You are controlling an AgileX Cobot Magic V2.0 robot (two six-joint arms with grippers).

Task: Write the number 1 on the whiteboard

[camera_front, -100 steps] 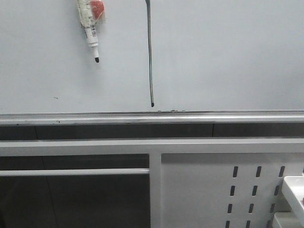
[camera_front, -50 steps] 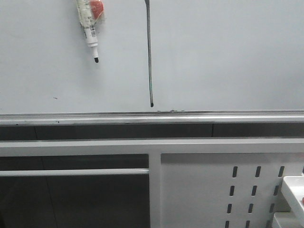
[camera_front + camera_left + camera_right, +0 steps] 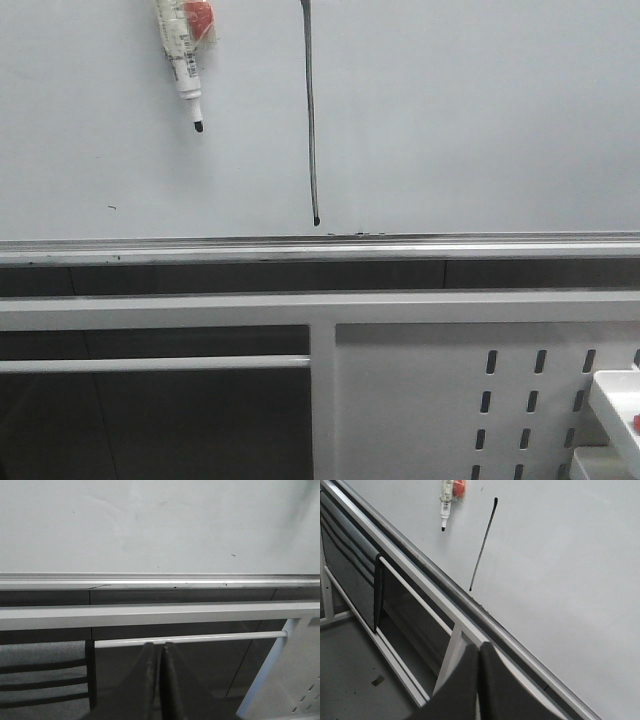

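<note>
The whiteboard fills the upper front view, with a silver rail along its lower edge. The number 1 is a long thin black stroke with a blob at its lower end; it also shows in the right wrist view. A white black-tipped marker pen hangs on the board left of the stroke, also seen in the right wrist view. My left gripper is shut and empty, low before the frame. My right gripper is shut and empty, away from the board. Neither gripper shows in the front view.
Below the rail are a white frame bar, a thin white rod and a white slotted metal panel. A white object's corner sits at the lower right. Grey floor lies below the frame.
The front view has shifted slightly: the stroke and the marker pen sit a few pixels further left now. Nothing on the board has changed.
</note>
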